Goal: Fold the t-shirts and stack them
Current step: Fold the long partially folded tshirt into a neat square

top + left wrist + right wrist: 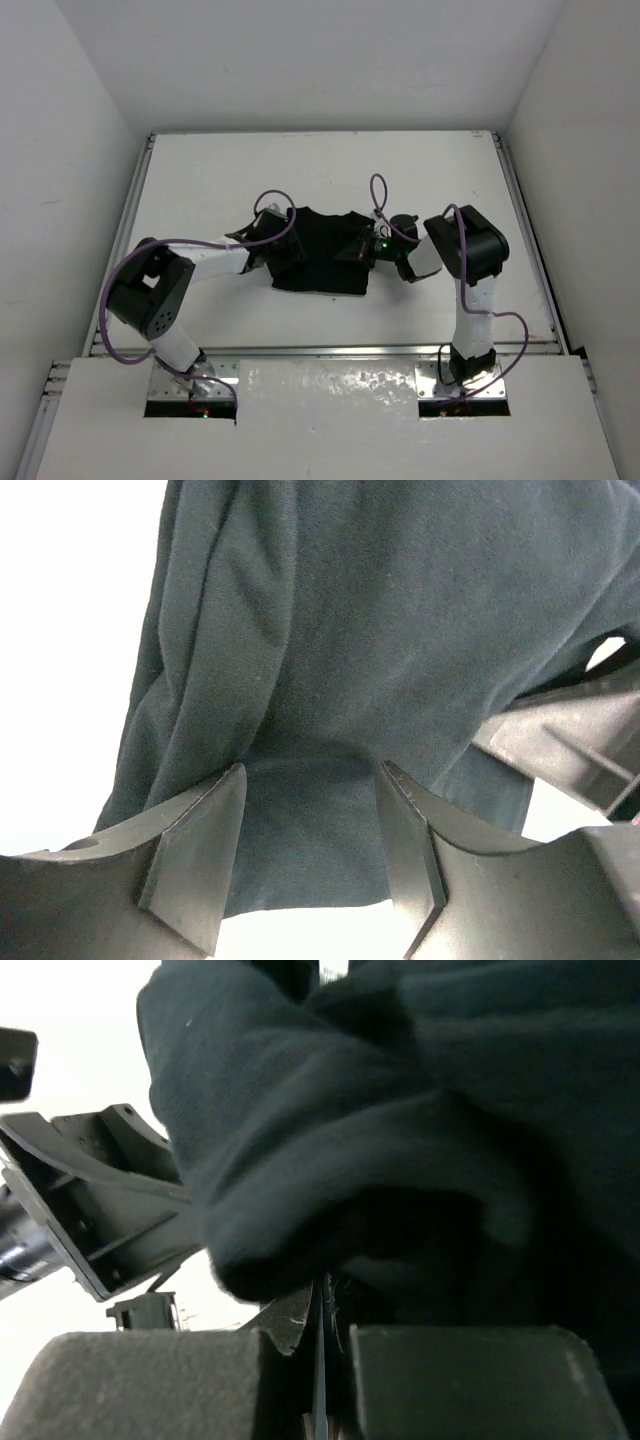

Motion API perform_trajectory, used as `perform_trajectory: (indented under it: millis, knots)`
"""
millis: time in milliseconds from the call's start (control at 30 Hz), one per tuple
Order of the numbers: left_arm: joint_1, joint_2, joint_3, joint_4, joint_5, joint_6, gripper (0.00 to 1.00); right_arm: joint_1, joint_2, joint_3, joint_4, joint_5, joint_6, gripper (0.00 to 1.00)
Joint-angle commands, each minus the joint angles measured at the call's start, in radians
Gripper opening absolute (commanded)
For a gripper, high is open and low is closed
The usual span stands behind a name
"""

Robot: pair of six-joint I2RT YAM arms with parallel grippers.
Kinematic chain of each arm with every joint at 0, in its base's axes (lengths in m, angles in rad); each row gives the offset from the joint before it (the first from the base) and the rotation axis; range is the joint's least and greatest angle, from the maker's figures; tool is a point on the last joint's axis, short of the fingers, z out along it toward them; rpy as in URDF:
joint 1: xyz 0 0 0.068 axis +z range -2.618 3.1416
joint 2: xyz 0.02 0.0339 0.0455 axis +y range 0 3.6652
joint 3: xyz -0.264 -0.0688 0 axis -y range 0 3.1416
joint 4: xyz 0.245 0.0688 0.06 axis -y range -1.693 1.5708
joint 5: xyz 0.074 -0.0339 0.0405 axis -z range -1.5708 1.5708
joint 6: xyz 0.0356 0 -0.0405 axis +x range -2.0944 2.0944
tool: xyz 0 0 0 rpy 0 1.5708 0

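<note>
Top view: black t-shirt (pixel 322 258) bunched mid-table (pixel 200 180), left gripper (pixel 268 250) at 1 edge, right gripper (pixel 372 248) at the other. Left wrist: fingers (pixel 200 850) apart, cloth showing in the gap. Right wrist: fingers (pixel 150 1380) pinched tight on a shirt fold.

A black t-shirt (pixel 400 610) fills most of the frame, bunched into long folds down its left side. The left pincer (pixel 312 780) stands at the bottom with its two dark fingers (pixel 195 860) apart. A flat layer of the cloth lies in the gap between them, and an upper layer reaches down to their tips. A ribbed grey plastic part (pixel 570 735) comes in from the right, against the cloth. White bench (pixel 60 630) shows at the left and along the bottom edge.
</note>
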Motion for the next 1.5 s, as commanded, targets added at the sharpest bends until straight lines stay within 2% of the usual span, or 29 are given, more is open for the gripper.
perform_trajectory:
  millis: [0,233,300,467,567,600,700,867,933,967,1000,1100,1167,1267,1300,1333,1400,1433,1467]
  knots:
    - [-0.009,0.033,-0.024,-0.036,-0.041,0.015,0.54,-0.048,0.042,0.062,0.196,-0.031,0.037,0.00]
    - [-0.011,0.022,-0.043,-0.042,-0.070,0.040,0.54,-0.154,0.098,0.206,0.004,0.019,0.005,0.00]
    - [-0.011,0.025,-0.049,-0.041,-0.069,0.045,0.54,-0.175,0.137,0.258,0.009,0.022,0.025,0.00]
    - [-0.011,0.020,-0.058,-0.027,-0.050,0.025,0.54,-0.181,0.191,0.426,-0.328,0.097,-0.058,0.00]
    - [-0.011,0.000,-0.067,-0.009,-0.033,0.006,0.54,-0.183,0.190,0.453,-0.399,0.091,-0.098,0.00]
    - [-0.012,-0.004,-0.064,-0.013,-0.030,0.002,0.54,-0.183,0.185,0.473,-0.483,0.085,-0.112,0.00]
    - [-0.011,-0.050,-0.025,-0.054,-0.038,-0.005,0.56,-0.181,0.127,0.491,-0.502,0.040,-0.142,0.00]
    - [0.002,-0.160,0.121,-0.145,-0.107,0.032,0.67,-0.168,-0.112,0.496,-0.606,0.013,-0.249,0.00]
    - [0.026,-0.173,0.199,-0.167,-0.129,0.075,0.73,-0.157,-0.204,0.528,-0.704,0.029,-0.300,0.09]
    - [0.048,-0.181,0.221,-0.173,-0.139,0.089,0.76,-0.154,-0.232,0.545,-0.752,0.063,-0.369,0.20]
    - [0.060,-0.184,0.259,-0.185,-0.151,0.095,0.77,-0.151,-0.261,0.574,-0.851,0.089,-0.407,0.39]
    - [0.092,-0.190,0.275,-0.156,-0.178,0.126,0.79,-0.126,-0.349,0.608,-1.006,0.189,-0.535,0.60]
    - [0.109,-0.164,0.267,-0.093,-0.149,0.152,0.72,-0.106,-0.381,0.606,-1.063,0.201,-0.589,0.62]
    - [0.131,-0.081,0.270,-0.012,-0.077,0.207,0.44,-0.103,-0.451,0.499,-1.002,0.152,-0.595,0.62]
    - [0.135,-0.054,0.284,0.000,-0.067,0.216,0.30,-0.100,-0.462,0.470,-1.004,0.166,-0.598,0.61]
    - [0.140,-0.002,0.298,0.011,-0.046,0.227,0.22,-0.100,-0.474,0.458,-1.005,0.161,-0.610,0.59]
    - [0.141,0.026,0.311,0.033,-0.029,0.239,0.18,-0.076,-0.537,0.438,-1.088,0.218,-0.639,0.62]
    - [0.141,0.017,0.313,0.027,-0.030,0.238,0.20,-0.051,-0.572,0.430,-1.122,0.280,-0.693,0.81]
    - [0.138,-0.002,0.310,0.024,-0.043,0.239,0.28,-0.027,-0.614,0.421,-1.201,0.357,-0.720,0.95]
